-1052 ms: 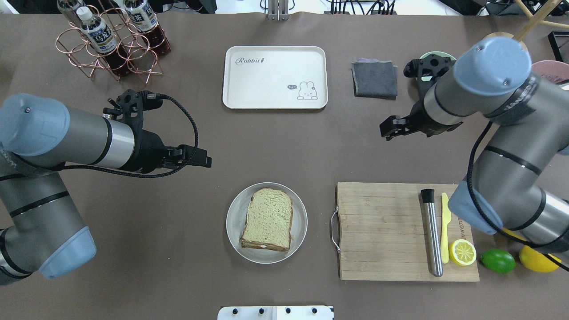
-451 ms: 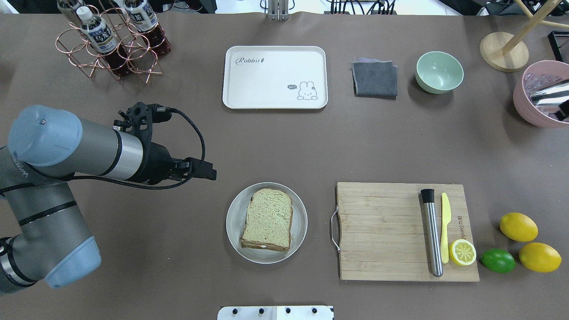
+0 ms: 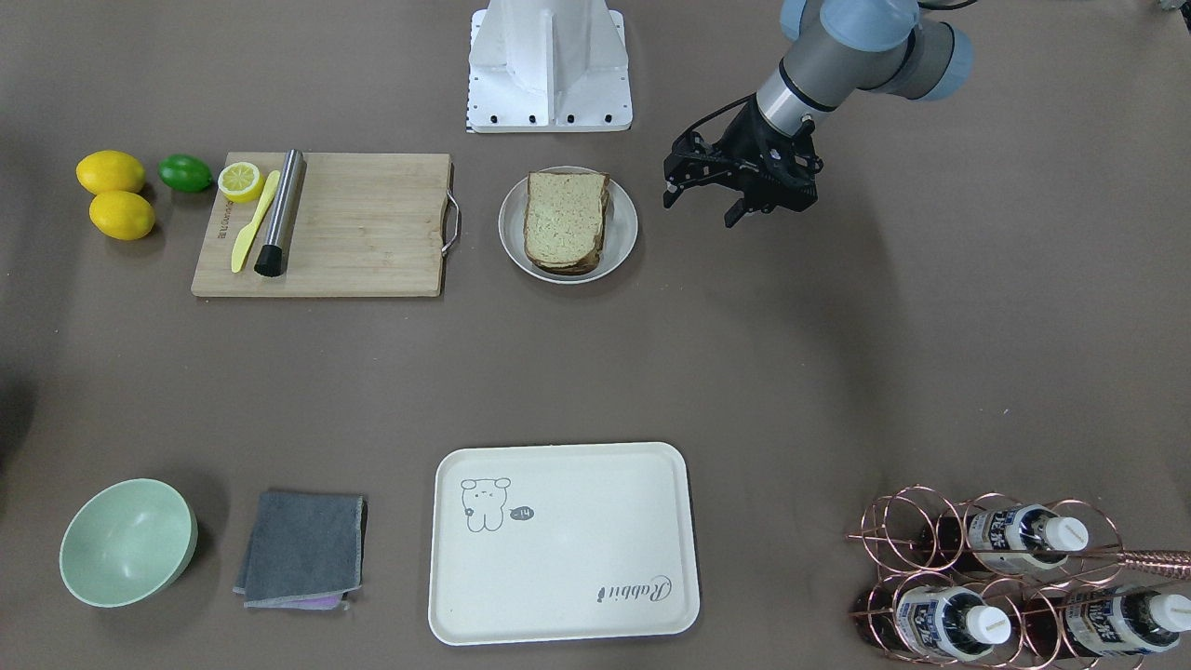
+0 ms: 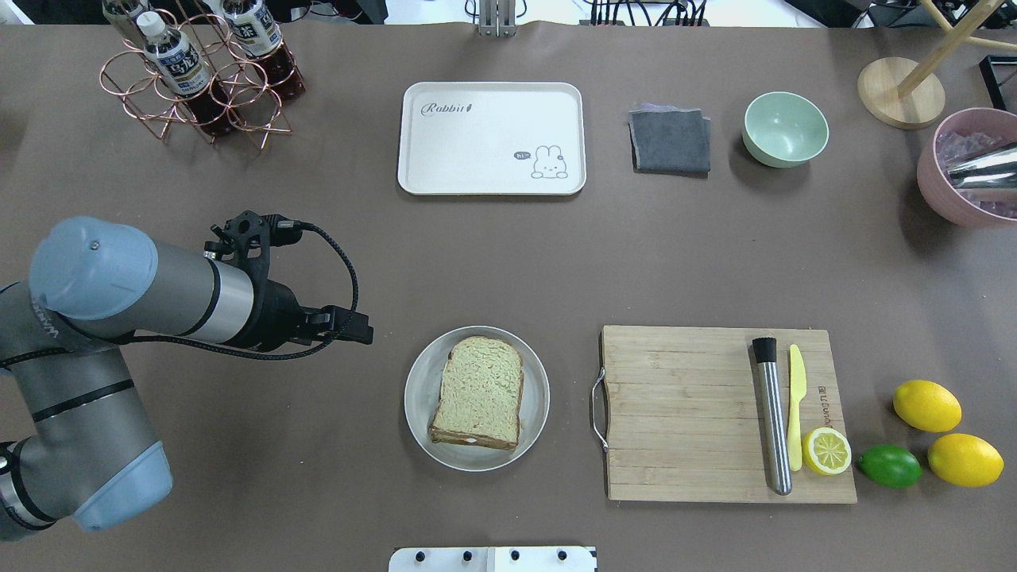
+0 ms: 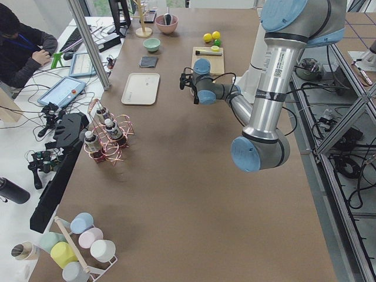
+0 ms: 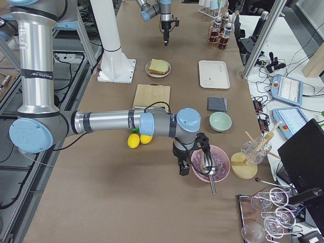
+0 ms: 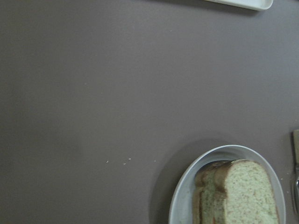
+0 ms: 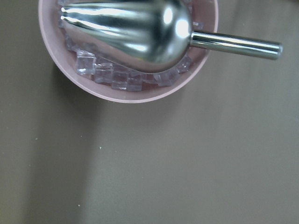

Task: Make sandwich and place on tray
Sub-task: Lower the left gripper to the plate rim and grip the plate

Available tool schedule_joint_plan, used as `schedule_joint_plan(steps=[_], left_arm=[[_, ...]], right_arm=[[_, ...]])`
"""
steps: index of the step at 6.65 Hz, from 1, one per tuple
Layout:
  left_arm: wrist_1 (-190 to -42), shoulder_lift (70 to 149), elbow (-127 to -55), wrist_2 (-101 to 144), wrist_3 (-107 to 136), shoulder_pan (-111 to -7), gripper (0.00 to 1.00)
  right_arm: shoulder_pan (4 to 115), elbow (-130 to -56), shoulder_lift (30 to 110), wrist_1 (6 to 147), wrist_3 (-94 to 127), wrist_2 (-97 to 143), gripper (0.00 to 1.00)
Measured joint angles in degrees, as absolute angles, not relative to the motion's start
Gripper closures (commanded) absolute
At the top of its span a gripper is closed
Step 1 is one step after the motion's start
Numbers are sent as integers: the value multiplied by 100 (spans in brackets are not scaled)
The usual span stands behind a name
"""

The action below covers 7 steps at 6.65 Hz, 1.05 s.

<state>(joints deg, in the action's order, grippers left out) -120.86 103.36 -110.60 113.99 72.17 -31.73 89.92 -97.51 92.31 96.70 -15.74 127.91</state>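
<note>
Sandwich rests on the grey plate, well apart from the tray. The front view shows the left tool near the plate, fingers spread and empty; the overhead shows it only edge-on. The right tool appears solely in the right-end view, beside the pink bowl; its opening cannot be told.

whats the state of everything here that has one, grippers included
sandwich, stacked, on the plate, not on the tray
tray, empty
left gripper, open, holding nothing, beside the plate
right gripper, by the pink bowl, cannot tell if open or shut
green bowl, upright, empty
pink bowl, holds ice and a scoop
cloth, folded
bottles, capped
lemon half, cut, on the board
</note>
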Motion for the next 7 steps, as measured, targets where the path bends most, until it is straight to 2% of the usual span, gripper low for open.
schedule_joint_plan(steps=[2,3,4,5,7], left_arm=[[-12101,10320,-10891,11075,7210,-2698,2],[-12112,10401,-10786,10872,7212,-2419,5],[-12122,10511,-10712,10772,7219,-2279,18],[-12129,10590,-10676,10738,7223,-2228,37],[-12171,10659,-10619,10724,7220,-2209,37]], right_arm=[[9072,-9676,9361,9659,-1631,12778,0],[9076,-9665,9415,9656,-1632,12790,0],[9078,-9662,9438,9657,-1629,12805,0],[9079,-9660,9445,9659,-1627,12814,0],[9079,-9660,9454,9657,-1628,12808,0]])
